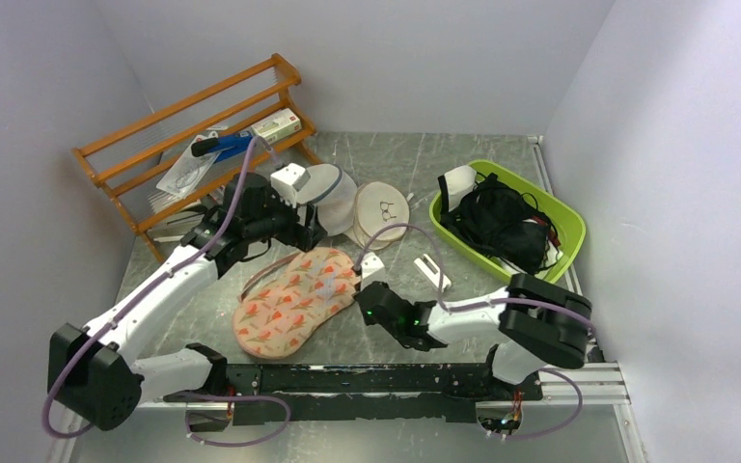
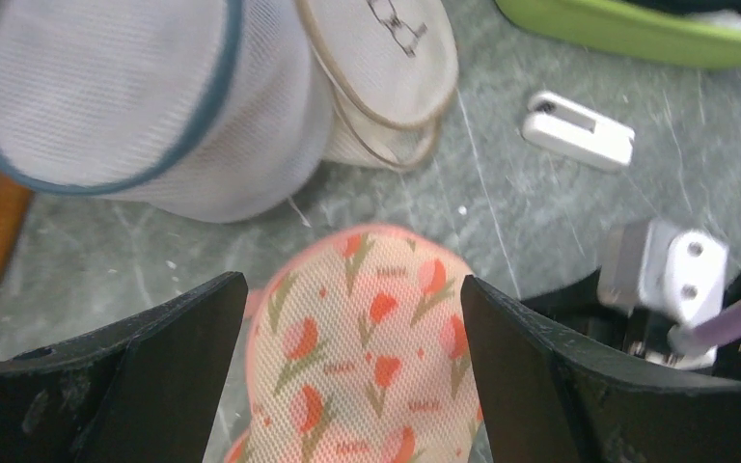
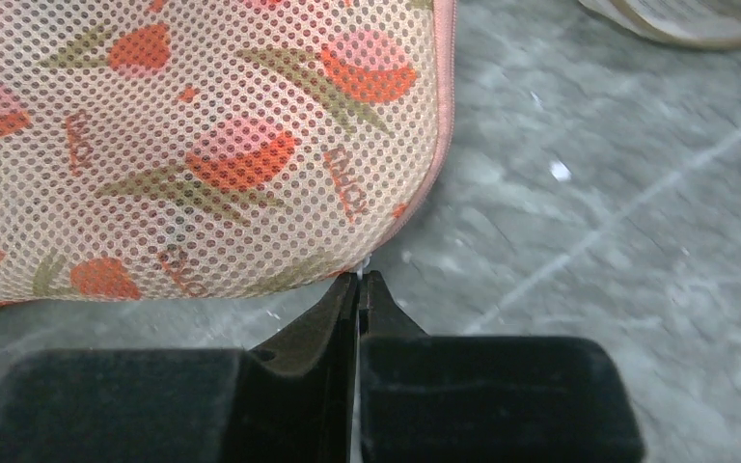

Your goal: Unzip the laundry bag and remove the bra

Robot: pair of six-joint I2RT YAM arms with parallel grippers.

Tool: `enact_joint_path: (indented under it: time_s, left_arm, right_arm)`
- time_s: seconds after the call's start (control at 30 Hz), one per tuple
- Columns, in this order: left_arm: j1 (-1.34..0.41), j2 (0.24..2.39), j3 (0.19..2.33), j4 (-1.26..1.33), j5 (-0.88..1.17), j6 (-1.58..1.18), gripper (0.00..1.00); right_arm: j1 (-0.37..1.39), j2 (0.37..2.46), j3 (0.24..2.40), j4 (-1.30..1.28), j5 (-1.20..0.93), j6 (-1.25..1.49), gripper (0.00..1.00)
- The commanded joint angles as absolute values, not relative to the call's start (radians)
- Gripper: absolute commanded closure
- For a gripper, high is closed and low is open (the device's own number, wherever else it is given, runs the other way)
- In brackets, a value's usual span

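**Tabletop stock, near edge to far wall**

1. Right gripper [image 3: 359, 282]: your nearest item. The jaws are pressed together with no gap at the tips. The tips sit right at the pink zip edge of the laundry bag [image 1: 294, 301], on its right side near the far lobe. A small pale speck shows at the tips. You cannot tell whether it is the zip pull, or whether anything is pinched.

2. Laundry bag: lies flat on the table [image 1: 425, 159], centre-left, running from near-left to far-right. The stretch of zip you see in the right wrist view is closed.

3. Left gripper [image 2: 352, 282]: the jaws are wide apart and hold nothing. It is over the bag's far rounded end, which shows centred between the two fingers [image 2: 164, 376]. It hangs well above the fabric.

4. White clip [image 1: 434, 273]: on the table to the right of the bag, apart from it.

5. Round white mesh bag [image 2: 125, 106] with blue trim: just beyond the floral bag's far end. A beige disc [image 1: 383, 207] with a spectacles drawing lies beside it on the right.

6. Green basket [image 1: 552, 204]: far right, holding a heap of black clothing [image 1: 502, 222].

7. Wooden rack [image 1: 193, 130]: far left by the wall, with packets on its shelves.
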State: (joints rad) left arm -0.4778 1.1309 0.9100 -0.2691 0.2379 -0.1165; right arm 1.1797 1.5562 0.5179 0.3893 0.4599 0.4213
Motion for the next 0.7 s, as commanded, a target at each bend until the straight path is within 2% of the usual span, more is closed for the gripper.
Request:
enact_joint_path:
  time_s: [0.0, 0.3, 0.5, 0.67]
  left_arm:
    - [-0.511, 1.172, 0.953, -0.294, 0.357, -0.112, 0.07]
    - [-0.633, 1.281, 0.952, -0.284, 0.465, -0.111, 0.06]
    - [-0.714, 1.448, 1.011, -0.386, 0.341, -0.108, 0.06]
    - [-0.805, 1.439, 0.986, -0.352, 0.336, -0.103, 0.06]
  right_arm:
    - [1.177, 1.456, 0.440, 0.319, 0.549, 0.493, 1.00]
    - [1.108, 1.356, 0.398, 0.361, 0.510, 0.500, 1.00]
    - [1.042, 1.303, 0.352, 0.457, 0.397, 0.534, 1.00]
    - [1.019, 1.287, 0.336, 0.479, 0.356, 0.563, 1.00]
